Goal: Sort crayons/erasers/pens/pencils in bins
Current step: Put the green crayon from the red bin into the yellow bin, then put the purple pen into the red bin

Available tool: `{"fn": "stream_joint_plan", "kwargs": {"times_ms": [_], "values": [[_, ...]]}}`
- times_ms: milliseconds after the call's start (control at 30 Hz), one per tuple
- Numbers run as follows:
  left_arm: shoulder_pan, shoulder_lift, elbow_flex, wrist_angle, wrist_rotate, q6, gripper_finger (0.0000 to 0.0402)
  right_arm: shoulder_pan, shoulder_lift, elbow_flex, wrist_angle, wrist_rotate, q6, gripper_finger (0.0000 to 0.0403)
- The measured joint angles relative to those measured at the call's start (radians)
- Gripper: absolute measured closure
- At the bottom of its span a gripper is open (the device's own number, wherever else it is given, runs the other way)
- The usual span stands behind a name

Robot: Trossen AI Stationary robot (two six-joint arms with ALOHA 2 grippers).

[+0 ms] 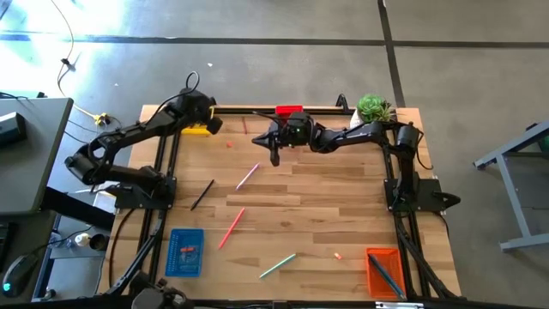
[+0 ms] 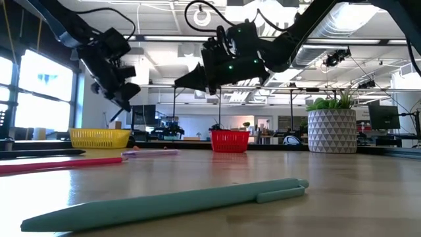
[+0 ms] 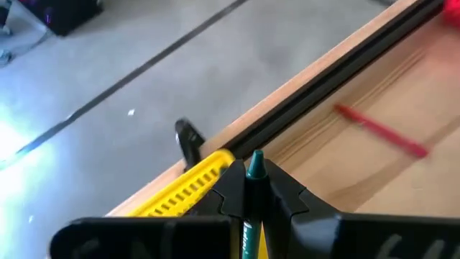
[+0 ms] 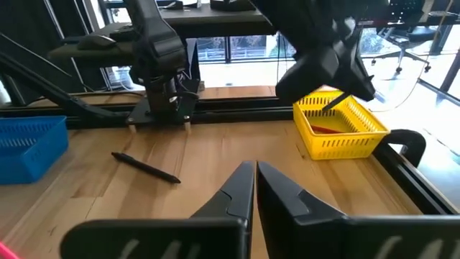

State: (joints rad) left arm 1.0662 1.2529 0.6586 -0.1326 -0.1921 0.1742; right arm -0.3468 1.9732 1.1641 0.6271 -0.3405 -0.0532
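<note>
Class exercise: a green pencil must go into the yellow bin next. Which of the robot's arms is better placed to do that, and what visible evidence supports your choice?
Left. The left gripper is shut on the green pencil right beside the yellow bin. The right gripper is shut and empty, above bare table near the red bin.

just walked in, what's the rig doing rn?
Sorting stationery into bins. The left gripper is shut on a green pen and hangs over the yellow bin at the table's far edge. The right gripper is shut and empty, up in the air near the red bin. Several pens or pencils lie loose on the table; the blue bin and orange bin sit at the near corners.
</note>
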Motion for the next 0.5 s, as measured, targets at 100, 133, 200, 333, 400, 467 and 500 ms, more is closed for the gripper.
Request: {"fn": "stream_joint_plan", "kwargs": {"times_ms": [100, 133, 200, 333, 400, 467, 500], "values": [[0.016, 0.050, 0.000, 0.011, -0.013, -0.011, 0.0395, 0.001, 0.000, 0.000, 0.000, 0.000, 0.000, 0.0400], [0.020, 0.068, 0.000, 0.017, -0.027, -0.018, 0.0393, 0.002, 0.000, 0.000, 0.000, 0.000, 0.000, 0.0401], [0.026, 0.102, 0.000, 0.030, -0.054, -0.020, 0.0384, 0.006, 0.000, 0.000, 0.001, 0.000, 0.007, 0.0402], [0.026, 0.146, -0.001, 0.068, -0.089, -0.024, 0.0358, 0.017, 0.000, 0.000, 0.000, 0.000, 0.007, 0.0402], [0.025, 0.153, -0.001, 0.077, -0.089, -0.023, 0.0345, 0.026, 0.000, 0.000, 0.000, 0.000, 0.002, 0.0402], [0.026, 0.154, -0.001, 0.080, -0.089, -0.022, 0.0334, 0.033, 0.000, 0.000, 0.001, 0.000, 0.002, 0.0402], [0.026, 0.154, -0.001, 0.080, -0.089, -0.020, 0.0329, 0.036, 0.000, 0.000, 0.001, 0.000, 0.002, 0.0402]]}}
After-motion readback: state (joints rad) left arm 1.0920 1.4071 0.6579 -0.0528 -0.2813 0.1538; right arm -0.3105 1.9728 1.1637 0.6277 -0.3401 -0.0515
